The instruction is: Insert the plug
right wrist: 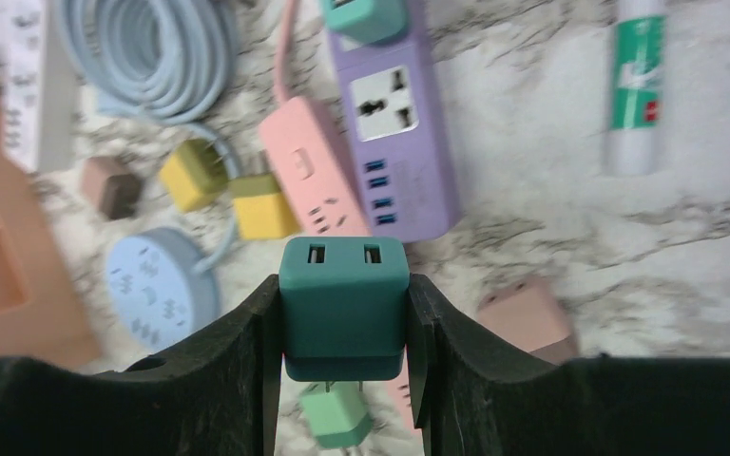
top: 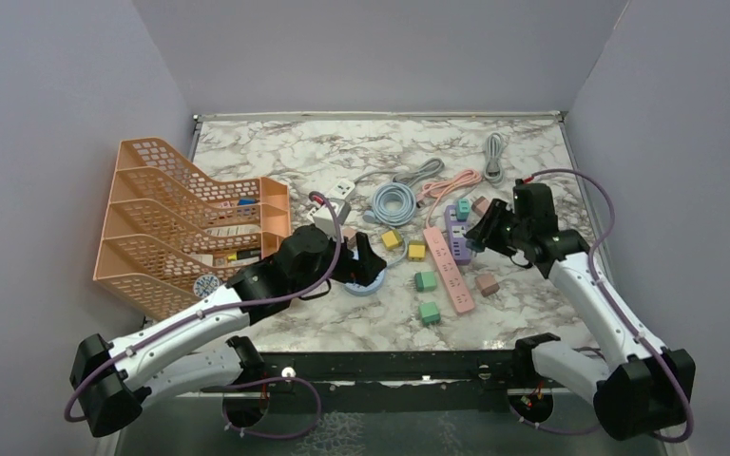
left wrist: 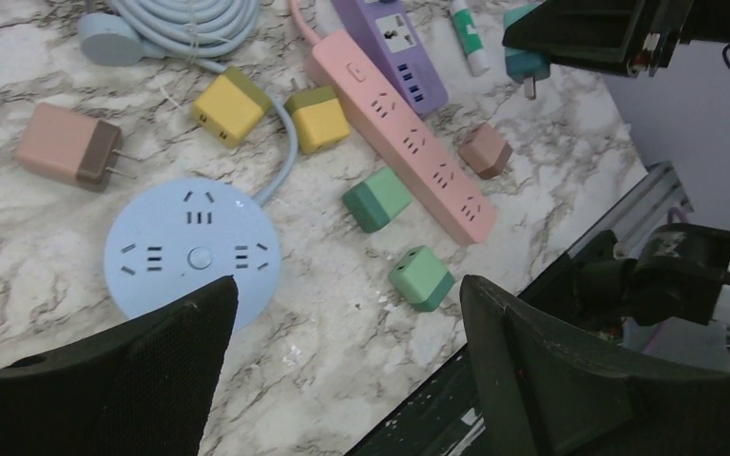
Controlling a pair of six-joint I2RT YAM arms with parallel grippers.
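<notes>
Right wrist: my right gripper [right wrist: 344,285] clamps teal charger plug [right wrist: 344,309], carry step; next, pass plug to left gripper.

Lab test cell: plain walls [top: 371,47] enclose a marble-look tabletop [top: 276,152].

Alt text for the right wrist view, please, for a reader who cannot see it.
The right gripper is shut on a teal charger plug, its two USB ports facing the camera, held above a marble table. Below lie a pink power strip and a purple power strip side by side, with a round blue socket hub and two yellow adapters to their left.
</notes>
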